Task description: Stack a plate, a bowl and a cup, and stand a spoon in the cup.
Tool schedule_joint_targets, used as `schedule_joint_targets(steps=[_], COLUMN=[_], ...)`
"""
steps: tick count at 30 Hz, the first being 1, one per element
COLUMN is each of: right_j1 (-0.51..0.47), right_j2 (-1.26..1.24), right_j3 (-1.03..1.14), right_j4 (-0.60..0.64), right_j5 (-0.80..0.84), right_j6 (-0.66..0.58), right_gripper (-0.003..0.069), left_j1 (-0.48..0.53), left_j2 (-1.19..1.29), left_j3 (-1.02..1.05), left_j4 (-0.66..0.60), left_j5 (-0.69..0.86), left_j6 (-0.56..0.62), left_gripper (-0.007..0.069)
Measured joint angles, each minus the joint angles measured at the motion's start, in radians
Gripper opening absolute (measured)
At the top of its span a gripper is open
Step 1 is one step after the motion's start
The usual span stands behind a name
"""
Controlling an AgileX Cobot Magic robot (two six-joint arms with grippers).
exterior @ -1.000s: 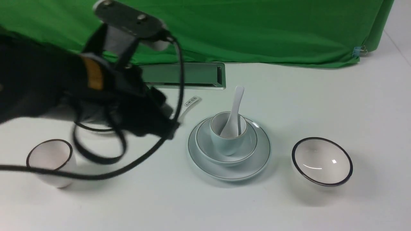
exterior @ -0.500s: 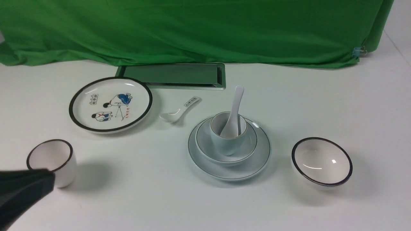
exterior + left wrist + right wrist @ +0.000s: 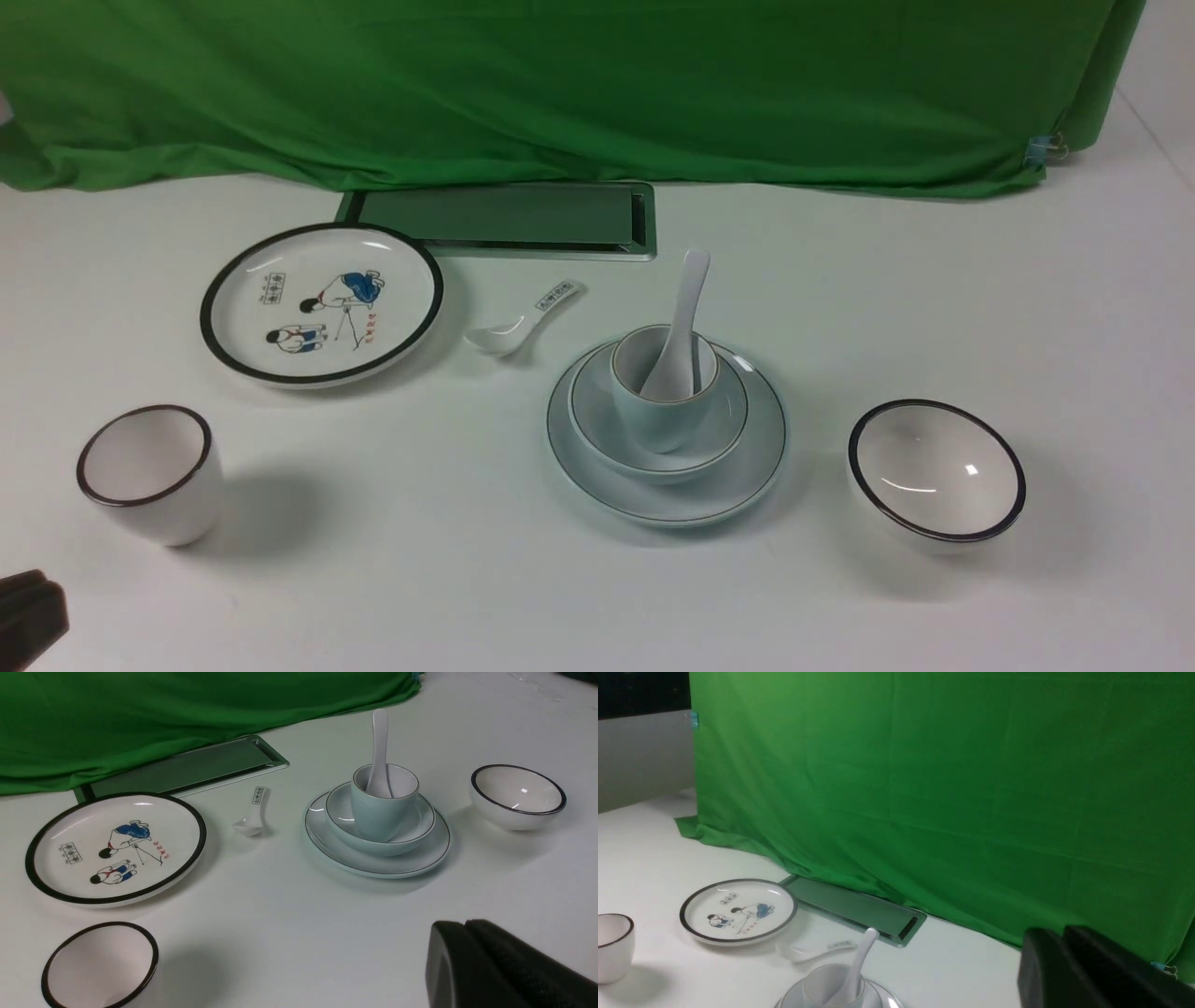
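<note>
The pale blue plate (image 3: pixel 747 471) lies at the table's middle with the pale blue bowl (image 3: pixel 724 425) on it and the pale blue cup (image 3: pixel 658 420) in the bowl. The plain white spoon (image 3: pixel 680 322) stands in the cup, handle leaning back. The stack also shows in the left wrist view: plate (image 3: pixel 420 856), bowl (image 3: pixel 418 826), cup (image 3: pixel 378 812), spoon (image 3: pixel 379 751). My left gripper (image 3: pixel 465 924) is shut and empty, high above the front left corner (image 3: pixel 28 602), far from the stack. My right gripper (image 3: pixel 1064 931) is shut and empty, off the front view.
A black-rimmed cartoon plate (image 3: pixel 322 303) lies back left. A small patterned spoon (image 3: pixel 523 322) lies beside it. A dark-rimmed white cup (image 3: pixel 149 471) stands front left, a black-rimmed white bowl (image 3: pixel 936 471) at the right. A metal slot cover (image 3: pixel 523 219) and green cloth (image 3: pixel 597 84) are behind.
My left arm has drawn back from over the cartoon plate to the front left corner, uncovering that plate. The stack has not moved.
</note>
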Motion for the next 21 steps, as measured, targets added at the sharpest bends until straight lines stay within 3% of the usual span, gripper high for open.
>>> schedule_joint_targets(steps=[16,21], right_j1=[0.000,-0.002], right_j2=[0.000,-0.046], right_j3=[0.029,0.143], right_j4=[0.003,-0.003], right_j5=[-0.017,-0.111], right_j6=[0.001,0.002], right_gripper=[0.0110,0.0101], left_j1=[0.000,0.000], left_j2=[0.000,0.000], left_j3=[0.000,0.000], left_j4=[0.000,0.000], left_j5=[0.000,0.000], left_j6=[0.000,0.000], left_gripper=[-0.0031,-0.0031])
